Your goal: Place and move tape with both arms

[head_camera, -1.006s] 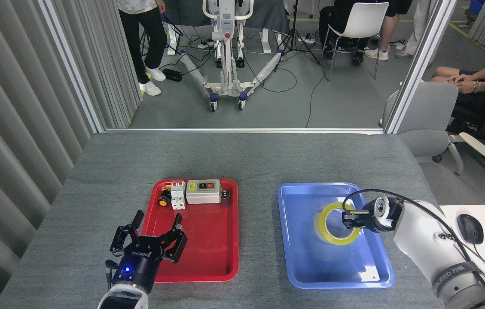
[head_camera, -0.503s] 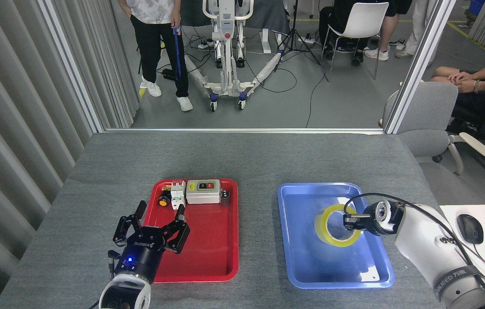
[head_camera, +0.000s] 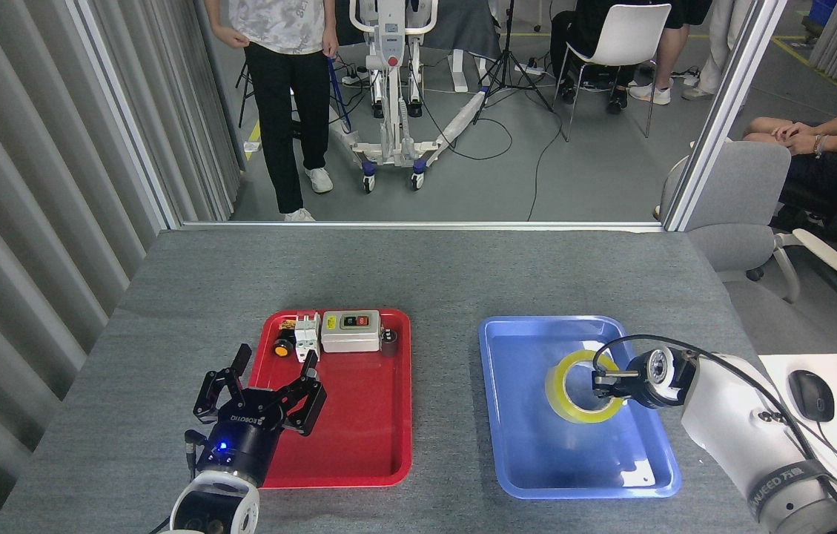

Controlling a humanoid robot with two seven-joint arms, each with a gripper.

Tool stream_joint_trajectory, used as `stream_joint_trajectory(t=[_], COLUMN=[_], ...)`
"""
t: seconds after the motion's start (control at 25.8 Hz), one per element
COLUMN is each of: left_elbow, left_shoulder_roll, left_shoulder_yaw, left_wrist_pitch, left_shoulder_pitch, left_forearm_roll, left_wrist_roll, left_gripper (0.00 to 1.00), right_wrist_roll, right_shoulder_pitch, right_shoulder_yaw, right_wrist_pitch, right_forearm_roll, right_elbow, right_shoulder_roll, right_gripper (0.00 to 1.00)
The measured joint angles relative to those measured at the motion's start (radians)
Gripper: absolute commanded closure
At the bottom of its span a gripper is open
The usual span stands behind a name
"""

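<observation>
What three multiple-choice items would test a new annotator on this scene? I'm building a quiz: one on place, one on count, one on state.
1. Where is the tape?
A. over the blue tray
B. in the red tray
C. on the bare table

2. How many trays are there?
A. one
B. two
C. three

3. The left gripper has its fingers:
A. shut on the tape
B. spread open, empty
C. shut on a switch

Answers: A, the yellow roll shows against the blue tray; B, one red and one blue; B, the fingers are apart with nothing between them.
</observation>
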Motion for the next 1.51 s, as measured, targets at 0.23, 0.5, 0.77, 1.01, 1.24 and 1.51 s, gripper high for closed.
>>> stream_joint_trajectory(t=[0.23,0.5,0.77,1.01,1.24,1.51], left_elbow=[-0.007,-0.007,-0.003,-0.006,-0.005,-0.006], left_shoulder_roll=[0.002,0.005,0.003,-0.002,0.0,0.003], left_shoulder_yaw=[0.0,0.002,0.011,0.014,0.014,0.015], left_wrist_pitch=[0.0,0.0,0.007,0.009,0.009,0.009], left_shoulder_pitch=[0.003,0.006,0.007,0.007,0.007,0.012], left_forearm_roll=[-0.001,-0.002,0.001,0.002,0.002,0.002], left_wrist_roll=[0.0,0.001,0.001,0.001,0.001,0.001], left_gripper=[0.0,0.0,0.0,0.0,0.0,0.0], right_wrist_roll=[-0.008,-0.015,-0.124,-0.413,-0.778,-0.959], right_shoulder_pitch=[0.0,0.0,0.049,0.192,0.346,0.517], right_shoulder_yaw=[0.001,0.001,-0.065,-0.328,-0.54,-0.647], right_wrist_pitch=[0.001,-0.001,-0.051,-0.114,-0.191,-0.204], right_forearm_roll=[0.0,0.0,0.018,0.267,0.562,0.708], right_elbow=[0.0,-0.005,-0.112,-0.245,-0.389,-0.567], right_shoulder_roll=[0.003,0.004,-0.006,0.001,0.044,0.1], right_gripper=[0.57,0.35,0.01,0.01,0.01,0.01])
